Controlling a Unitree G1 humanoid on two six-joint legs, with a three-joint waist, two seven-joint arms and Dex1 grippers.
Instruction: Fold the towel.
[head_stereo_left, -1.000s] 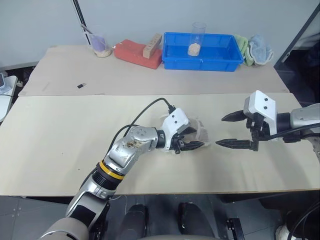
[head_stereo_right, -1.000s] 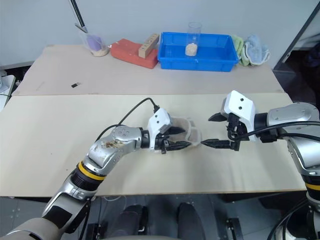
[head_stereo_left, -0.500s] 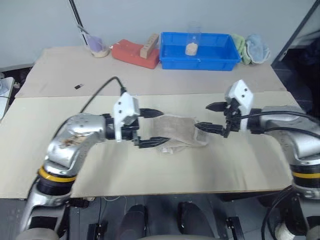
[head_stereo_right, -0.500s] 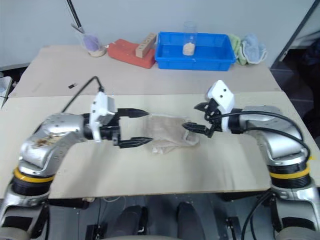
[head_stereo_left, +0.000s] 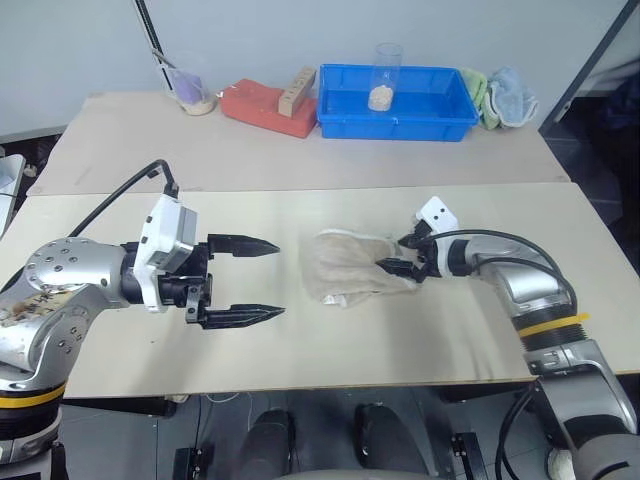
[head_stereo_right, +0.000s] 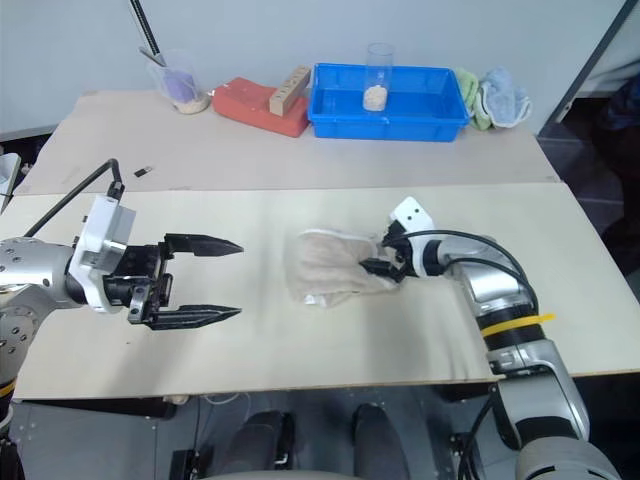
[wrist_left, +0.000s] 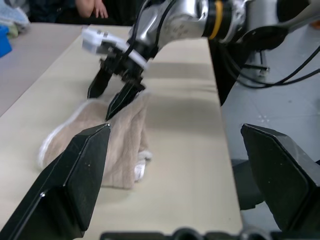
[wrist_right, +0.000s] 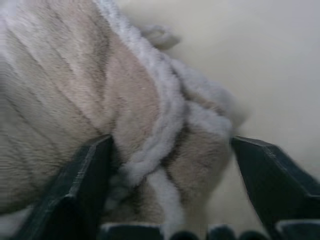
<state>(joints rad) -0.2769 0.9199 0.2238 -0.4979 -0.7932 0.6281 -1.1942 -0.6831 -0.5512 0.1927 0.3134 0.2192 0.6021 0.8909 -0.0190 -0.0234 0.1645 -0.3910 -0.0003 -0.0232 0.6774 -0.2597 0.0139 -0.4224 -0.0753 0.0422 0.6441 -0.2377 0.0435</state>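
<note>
The towel (head_stereo_left: 350, 268), beige terry with white edging, lies bunched in a loose heap at the middle of the table (head_stereo_left: 120, 210). My right gripper (head_stereo_left: 397, 254) reaches in from the right. Its black fingers stand apart astride the towel's (wrist_right: 135, 100) right-hand corner, where one finger (wrist_right: 85, 180) touches the cloth and the other (wrist_right: 270, 175) stands off it. My left gripper (head_stereo_left: 280, 279) hovers well to the left of the towel (wrist_left: 100, 145), pointing at it, wide open with nothing between its fingers. The left wrist view shows the right gripper (wrist_left: 100, 105) with its tips down on the cloth.
Along the back of the table stand a blue tray (head_stereo_left: 397, 128) with a glass (head_stereo_left: 385, 75) in it, a red block (head_stereo_left: 262, 105), a wooden block (head_stereo_left: 302, 90) and a cup (head_stereo_left: 195, 92). A green cloth (head_stereo_left: 486, 92) and a light blue cloth (head_stereo_left: 515, 100) lie at the far right.
My left gripper has let go of the towel, pulled away to the left and opened wide. My right gripper has come down onto the towel's right corner, its jaws narrower.
</note>
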